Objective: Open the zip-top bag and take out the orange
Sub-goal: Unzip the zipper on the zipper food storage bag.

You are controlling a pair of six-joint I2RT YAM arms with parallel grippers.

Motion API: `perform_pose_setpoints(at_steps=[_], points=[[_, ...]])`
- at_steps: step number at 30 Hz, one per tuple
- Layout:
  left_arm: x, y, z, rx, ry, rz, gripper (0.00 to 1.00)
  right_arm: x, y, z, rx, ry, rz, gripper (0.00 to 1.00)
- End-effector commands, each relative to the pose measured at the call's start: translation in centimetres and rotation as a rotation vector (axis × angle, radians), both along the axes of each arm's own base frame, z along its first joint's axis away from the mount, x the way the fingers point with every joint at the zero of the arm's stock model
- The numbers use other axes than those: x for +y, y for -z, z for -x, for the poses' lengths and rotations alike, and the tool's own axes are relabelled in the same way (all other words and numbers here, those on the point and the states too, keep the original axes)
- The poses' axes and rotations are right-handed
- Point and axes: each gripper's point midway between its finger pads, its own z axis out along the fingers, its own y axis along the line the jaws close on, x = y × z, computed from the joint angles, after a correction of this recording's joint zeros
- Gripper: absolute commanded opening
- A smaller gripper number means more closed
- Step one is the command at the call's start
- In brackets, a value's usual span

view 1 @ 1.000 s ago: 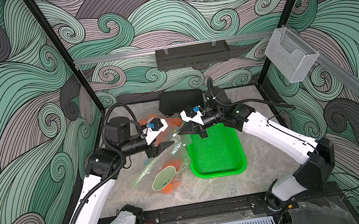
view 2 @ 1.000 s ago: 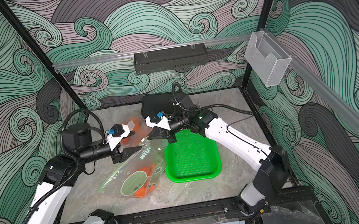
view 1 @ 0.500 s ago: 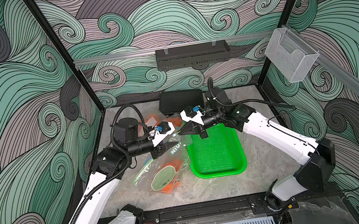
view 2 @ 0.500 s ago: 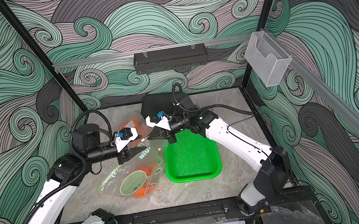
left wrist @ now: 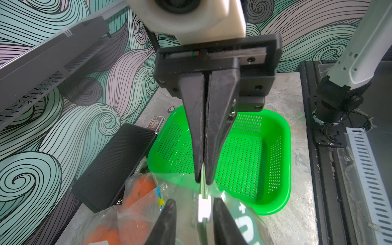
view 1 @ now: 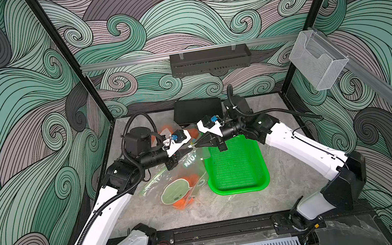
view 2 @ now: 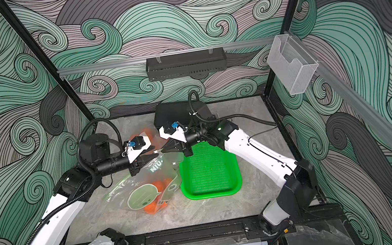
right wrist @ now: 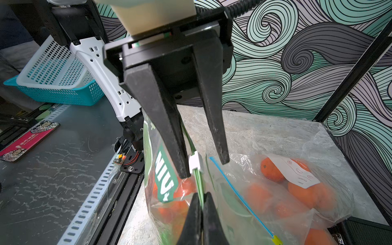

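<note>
The zip-top bag [view 1: 180,181], clear with green print, is lifted by its top edge next to the green basket. An orange [view 1: 179,203] and others lie inside it. My right gripper [right wrist: 201,196] is shut on the green zip strip, seen also in the left wrist view [left wrist: 203,181]. The white slider [left wrist: 204,209] sits on that strip just beside the right fingertips. My left gripper [left wrist: 194,201] is open and straddles the slider. One finger touches the slider; the other stands apart from it. In both top views the two grippers [view 1: 190,150] [view 2: 163,151] meet tip to tip.
A green perforated basket [view 1: 240,190] stands right of the bag. A second clear bag with a blue zip strip [right wrist: 301,191] holds more oranges behind the grippers. A black box [view 1: 197,109] lies at the back wall.
My left arm has moved right to the bag's top edge, and its jaws have narrowed around the slider. The right gripper has kept its hold in place.
</note>
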Motion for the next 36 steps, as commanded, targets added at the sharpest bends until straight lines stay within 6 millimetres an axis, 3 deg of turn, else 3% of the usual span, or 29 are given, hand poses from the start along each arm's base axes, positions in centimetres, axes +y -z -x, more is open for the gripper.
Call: perform_pose_setpoints(at_steps=[1, 6, 10, 14, 19, 26, 36], points=[[-0.4, -0.6, 0.0, -0.034, 0.024, 0.005, 0.26, -0.2, -0.6, 0.3, -0.005, -0.005, -0.013, 0.0], [-0.5, -0.2, 0.1, -0.025, 0.034, -0.014, 0.07, -0.2, -0.7, 0.3, -0.007, -0.004, -0.013, 0.0], [-0.1, -0.4, 0.2, -0.022, 0.009, -0.008, 0.0, -0.2, -1.1, 0.0, -0.004, 0.01, -0.016, 0.0], [0.9, -1.3, 0.1, 0.043, -0.088, 0.019, 0.0, -0.6, -2.5, -1.0, 0.021, 0.055, -0.039, 0.0], [2.9, 0.2, 1.4, 0.147, -0.184, -0.019, 0.0, -1.5, -4.4, -2.7, 0.037, 0.108, -0.091, 0.0], [5.0, 0.8, 4.2, 0.261, -0.262, -0.013, 0.0, -2.5, -4.7, -4.6, 0.071, 0.168, -0.106, 0.0], [7.9, 2.3, 5.9, 0.343, -0.39, -0.087, 0.0, -3.9, -4.9, -7.3, 0.106, 0.263, -0.117, 0.0]])
